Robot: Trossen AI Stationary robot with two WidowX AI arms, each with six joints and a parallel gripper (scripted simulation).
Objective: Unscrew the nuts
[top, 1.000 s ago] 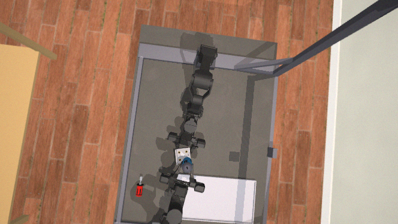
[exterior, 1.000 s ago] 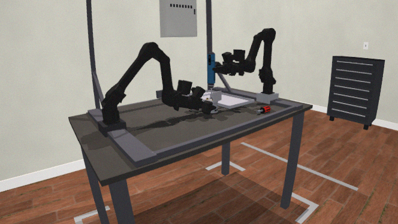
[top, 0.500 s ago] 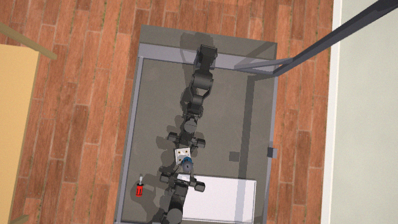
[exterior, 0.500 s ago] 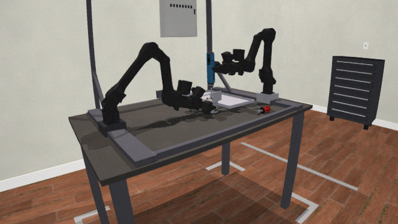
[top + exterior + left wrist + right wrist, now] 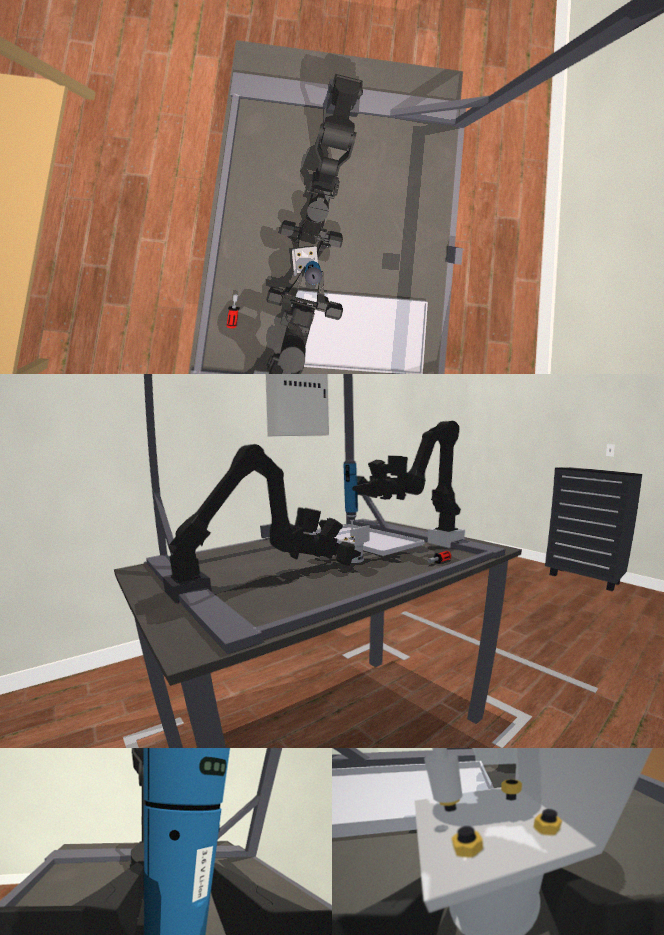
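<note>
My left gripper (image 5: 311,281) (image 5: 356,488) (image 5: 176,868) clamps the nut driver (image 5: 313,275) (image 5: 351,491) (image 5: 181,852) (image 5: 444,779) upright above the joint module (image 5: 358,559) (image 5: 499,902), apparently braced against twisting by my clamped right gripper (image 5: 309,249) (image 5: 352,554) (image 5: 494,868).
</note>
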